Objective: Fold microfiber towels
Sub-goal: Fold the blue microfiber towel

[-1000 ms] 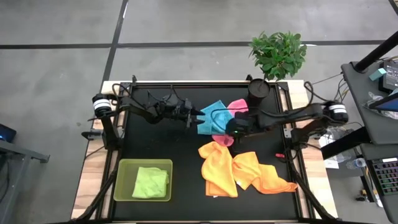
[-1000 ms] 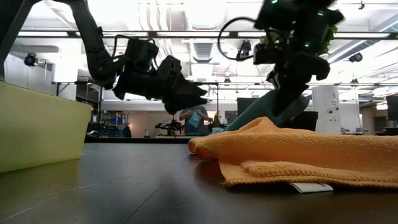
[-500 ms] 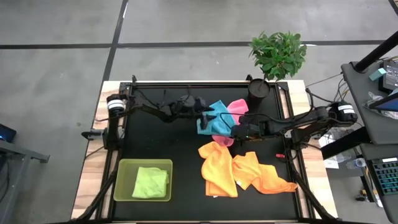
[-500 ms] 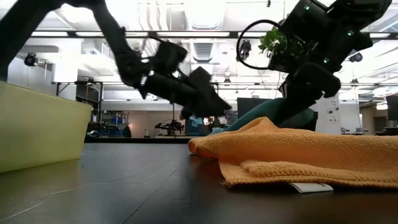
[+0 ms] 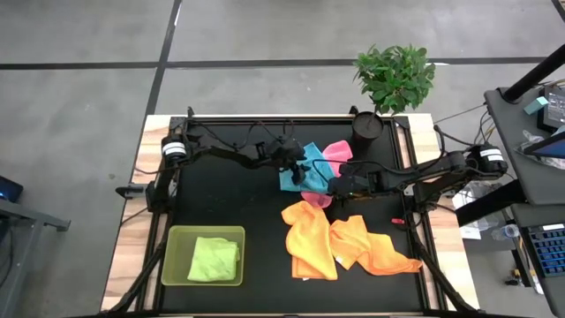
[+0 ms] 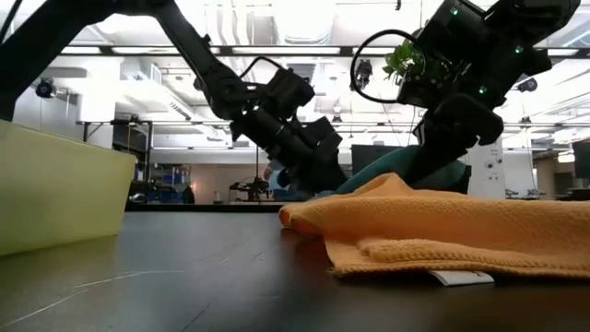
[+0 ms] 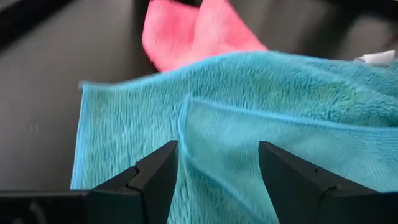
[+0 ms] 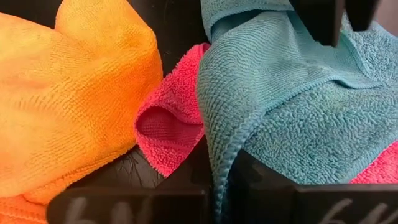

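The light blue towel (image 5: 305, 168) lies crumpled at the table's middle back, partly over a pink towel (image 5: 336, 152). My left gripper (image 7: 217, 147) reaches in from the left, slanting down. It is open, and its fingers straddle a folded-over edge (image 7: 186, 124) of the blue towel. My right gripper (image 8: 219, 186) comes from the right and is shut on the blue towel's near side. Two orange towels (image 5: 309, 237) (image 5: 375, 249) lie spread in front. A lime green towel (image 5: 214, 259) rests in the green tray (image 5: 173, 237). My left gripper: whether its open fingers touch the blue towel I cannot tell. My right gripper pinches the blue towel's hemmed edge (image 8: 225, 163) between its two fingers, coming slanting down from the table's right. The towel rises a little to the fingers (image 6: 396, 171); the rest lies on the pink towel and the table.
A dark round pot (image 5: 366, 126) stands at the back right with a green plant (image 5: 395, 75) behind the table. The tray sits at the front left. Bare dark table (image 5: 225, 199) lies between the tray and the towels.
My left gripper has gone toward the table's right, tipped downward and reached the blue towel, still open. My right gripper has sunk a little with the blue towel's edge, then kept still.
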